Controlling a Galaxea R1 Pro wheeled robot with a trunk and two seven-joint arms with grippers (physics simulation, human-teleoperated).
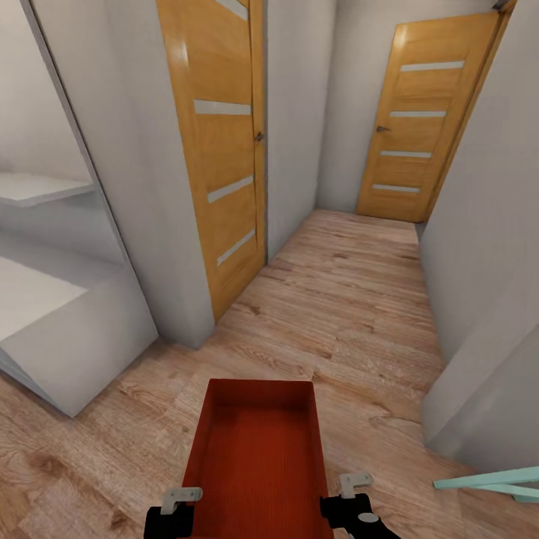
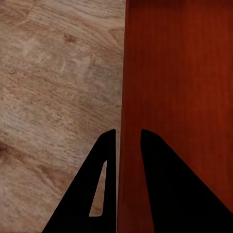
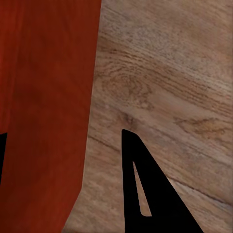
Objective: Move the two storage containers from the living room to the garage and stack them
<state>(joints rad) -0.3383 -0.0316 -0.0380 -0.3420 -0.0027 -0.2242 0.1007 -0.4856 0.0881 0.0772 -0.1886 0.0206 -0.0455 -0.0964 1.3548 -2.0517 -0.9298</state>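
Hallway doors [image 1: 408,135], container [image 1: 258,457] wall straddled by left gripper [image 2: 128,133]

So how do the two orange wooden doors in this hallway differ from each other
The nearer orange wooden door stands on the left side of the corridor, seen at a steep angle, with its top cut off by the picture edge. The farther orange wooden door closes the corridor's end, faces the camera more squarely and looks smaller. Both share horizontal pale glass strips, a dark handle and the same honey-orange wood.
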